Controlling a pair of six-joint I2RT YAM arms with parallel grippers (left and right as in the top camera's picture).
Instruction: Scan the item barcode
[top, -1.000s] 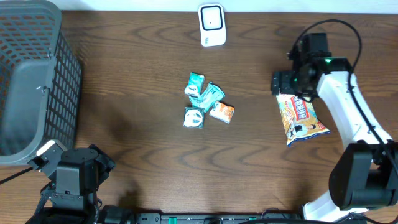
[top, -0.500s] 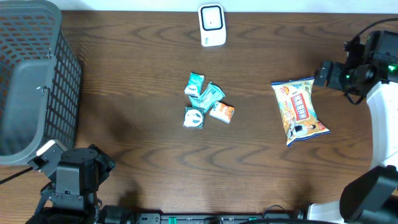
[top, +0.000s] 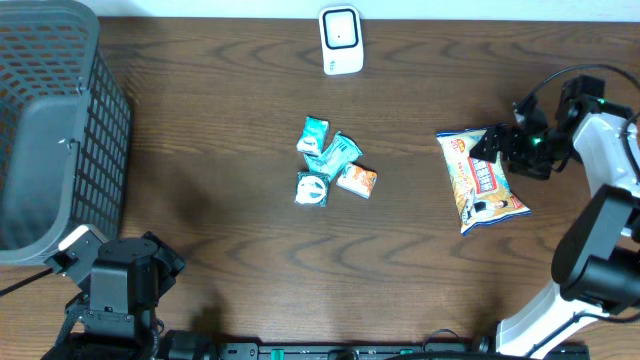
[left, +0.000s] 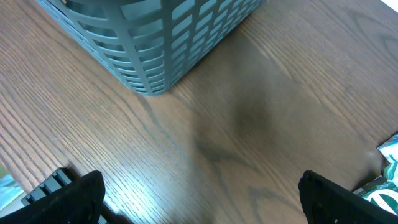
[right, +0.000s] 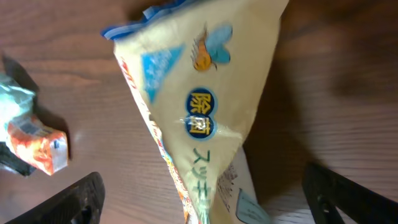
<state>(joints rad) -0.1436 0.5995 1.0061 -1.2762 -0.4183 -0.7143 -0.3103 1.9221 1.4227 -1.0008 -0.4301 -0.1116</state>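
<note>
Crinkly cream plastic snack bag (top: 482, 180) lies flat on the dark wood-grain table (top: 200, 150), R side, well apart from the white boxy scanner (top: 340, 40), seen overhead only. Right gripper (top: 495, 148) at bag's top end, jaws spread wide, nothing clamped. Wrist cam adds glossy creases & blue print. Left gripper (left: 202, 199) likewise released, near grey slatted plastic basket (left: 161, 37).

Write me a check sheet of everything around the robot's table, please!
Surface: brown wooden table, no spills seen.
Job's things: snack bag lying at the right; white scanner at the far edge.
Clutter: small packets bunched mid-table; grey basket at the left.
Fingers: left fingers open over bare wood; right fingers open, at the snack bag's upper end.
Cables: black cable looping over the right arm.
Surroundings: nothing seen.
</note>
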